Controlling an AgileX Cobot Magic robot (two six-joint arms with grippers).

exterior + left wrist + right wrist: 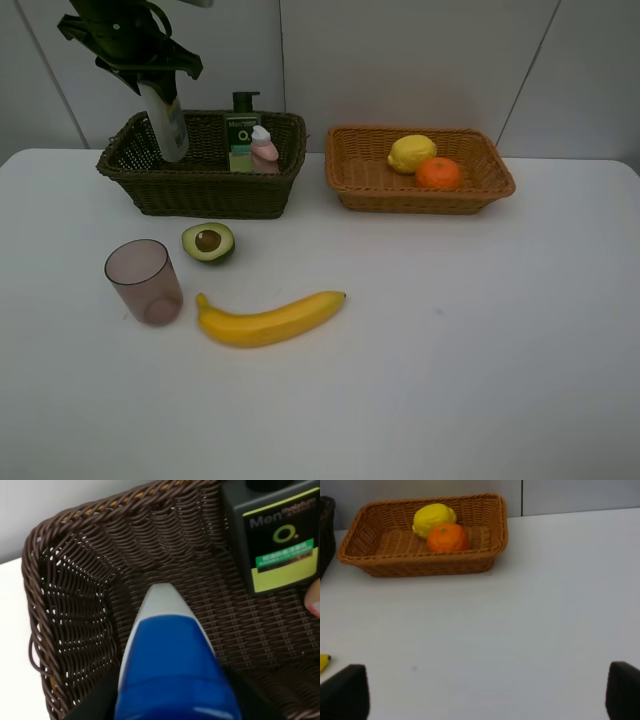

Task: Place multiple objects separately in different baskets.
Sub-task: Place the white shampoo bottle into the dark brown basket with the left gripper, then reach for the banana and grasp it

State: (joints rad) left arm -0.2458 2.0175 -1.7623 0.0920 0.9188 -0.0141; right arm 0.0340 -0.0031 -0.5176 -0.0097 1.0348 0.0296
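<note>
My left gripper (150,78) is shut on the white blue-capped bottle (170,128), holding it tilted over the left end of the dark olive-brown basket (210,192). The left wrist view shows the bottle (170,665) above the basket's woven floor (75,605). The dark green pump bottle (243,138) and the small pink bottle (264,148) stand inside that basket. The lemon (411,153) and orange (438,173) lie in the orange-tan basket (420,200). On the table are the halved avocado (208,242), mauve cup (145,282) and banana (268,320). My right gripper (482,695) is open over bare table.
A white wall runs close behind both baskets. The two baskets stand side by side with a small gap between them. The right wrist view shows the orange-tan basket (420,567) ahead and the banana's tip (323,662) at its edge.
</note>
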